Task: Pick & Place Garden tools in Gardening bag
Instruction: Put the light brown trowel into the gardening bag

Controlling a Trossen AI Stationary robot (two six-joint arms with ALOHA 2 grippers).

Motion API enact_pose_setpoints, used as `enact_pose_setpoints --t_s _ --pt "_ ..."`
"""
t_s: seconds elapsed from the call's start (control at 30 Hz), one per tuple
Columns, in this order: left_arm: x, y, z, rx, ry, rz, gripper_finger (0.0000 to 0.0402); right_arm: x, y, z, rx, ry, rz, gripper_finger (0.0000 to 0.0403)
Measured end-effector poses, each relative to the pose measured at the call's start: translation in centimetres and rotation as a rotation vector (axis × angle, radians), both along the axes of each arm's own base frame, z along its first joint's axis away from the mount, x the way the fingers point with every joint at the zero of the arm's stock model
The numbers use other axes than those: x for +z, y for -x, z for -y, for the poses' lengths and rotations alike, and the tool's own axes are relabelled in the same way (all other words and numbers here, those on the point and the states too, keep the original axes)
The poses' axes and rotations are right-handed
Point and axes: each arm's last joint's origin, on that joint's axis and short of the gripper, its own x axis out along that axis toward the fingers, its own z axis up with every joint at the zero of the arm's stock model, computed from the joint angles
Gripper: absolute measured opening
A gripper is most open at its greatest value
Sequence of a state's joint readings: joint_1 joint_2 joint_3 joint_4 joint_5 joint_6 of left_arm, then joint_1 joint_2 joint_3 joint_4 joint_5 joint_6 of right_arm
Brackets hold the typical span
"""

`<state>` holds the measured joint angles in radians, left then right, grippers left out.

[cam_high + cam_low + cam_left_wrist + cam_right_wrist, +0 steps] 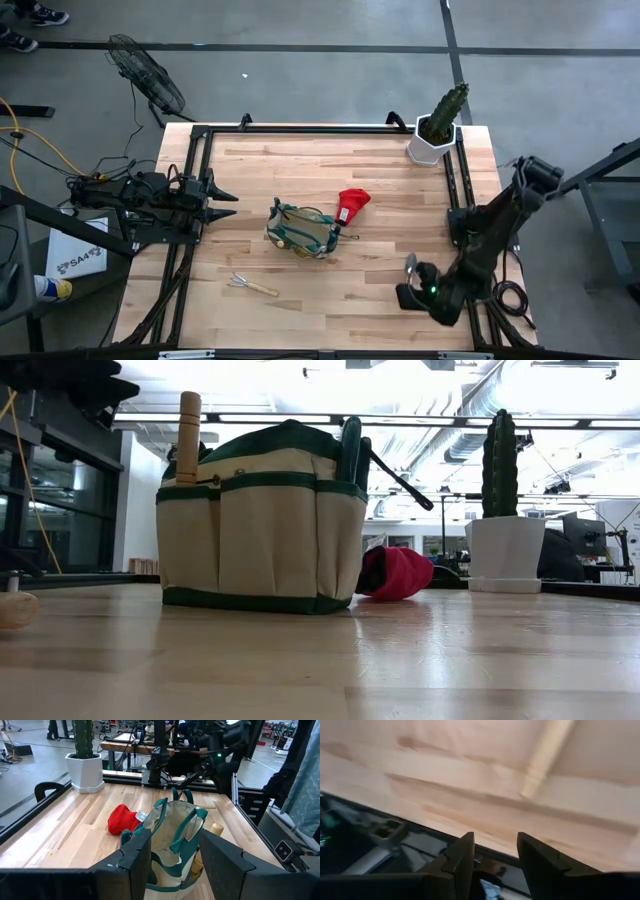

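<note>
Overhead, I see the bag point(301, 230) near the middle of the worktop point(330, 290), the red glove point(352, 203) just beside it on the cactus point(443, 112) side, and one rake point(252, 285) lying loose nearer the front edge, its long axis running roughly along that edge, tines toward my left arm. My left gripper point(222, 202) waits at the left edge, pointed at the bag; my right gripper point(415, 285) hangs low over the front right part of the worktop. I cannot tell from above whether a grey piece beside it is a tool. At table height, the bag stands upright with a wooden handle point(188, 438) poking straight up from a side pocket and dark handles rising from the other side, so I judge those tools stowed handle-up for easy reach. Past my left fingers point(136, 857), which stand parted and empty, the bag mouth gapes toward me. Past my right fingers point(461, 857), also parted and holding nothing, I see a pale wooden handle on the wood, the worktop's edge and the frame and things beyond it.
</note>
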<state>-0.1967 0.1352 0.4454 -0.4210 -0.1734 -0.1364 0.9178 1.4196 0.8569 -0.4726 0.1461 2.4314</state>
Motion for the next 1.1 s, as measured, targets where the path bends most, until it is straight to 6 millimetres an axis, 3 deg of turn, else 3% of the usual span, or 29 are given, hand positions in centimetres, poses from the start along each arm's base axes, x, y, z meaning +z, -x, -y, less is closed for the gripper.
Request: enact_pose_setpoints --t_s 0.2,0.37,0.63,0.83,1.1 --pt "0.0 0.0 0.0 0.000 0.000 0.000 0.0161 -0.4 -0.6 -3.0 -0.041 0.076 -0.138 0.0142" --pt "0.0 0.0 0.0 0.000 0.000 0.000 0.0161 -2.3 -1.8 -5.0 -0.055 0.180 -0.219 0.0142" --pt "0.0 0.0 0.0 0.000 0.000 0.000 0.0161 -4.1 -4.2 -7.1 -0.100 0.334 -0.319 0.0142" --pt "0.0 0.0 0.0 0.000 0.000 0.000 0.0161 -5.2 -5.2 -7.6 -0.131 0.419 -0.384 0.0142" --pt "0.0 0.0 0.0 0.000 0.000 0.000 0.0161 -5.6 -7.0 -6.1 -0.198 0.455 -0.382 0.0142"
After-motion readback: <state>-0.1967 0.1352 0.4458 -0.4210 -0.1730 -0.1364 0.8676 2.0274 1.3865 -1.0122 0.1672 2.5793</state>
